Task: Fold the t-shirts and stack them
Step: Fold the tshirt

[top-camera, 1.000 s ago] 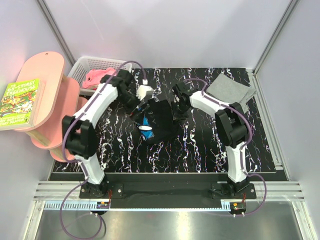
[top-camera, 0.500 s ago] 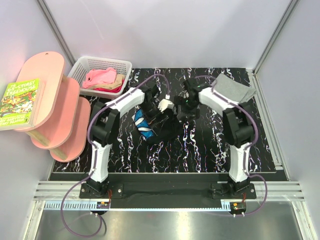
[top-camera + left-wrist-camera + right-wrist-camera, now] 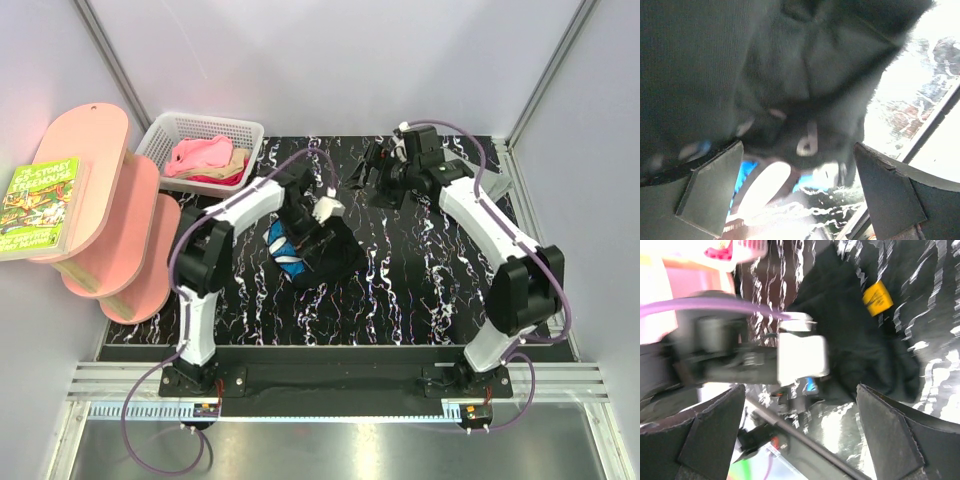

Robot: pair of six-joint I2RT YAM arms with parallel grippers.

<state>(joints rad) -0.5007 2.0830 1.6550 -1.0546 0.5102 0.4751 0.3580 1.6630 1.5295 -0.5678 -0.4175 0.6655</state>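
Left end effector is seen with fingers spread apart, set close against the crumpled black t-shirt, which is bunched at the middle of the desk. Right end effector is likewise spread and empty, apart from that shirt, nearer the far edge. A pink t-shirt is piled in the white basket.

The right arm is covering most of the grey shirt; the left arm is hiding part of the black shirt on the counter; the left wrist camera is sitting so close that the shirt's print is blurring beyond reading; the right wrist view is coming through smeared, the left arm's wrist showing only as a blur; the pink shirt is burying most of the tan and red ones in the basket.
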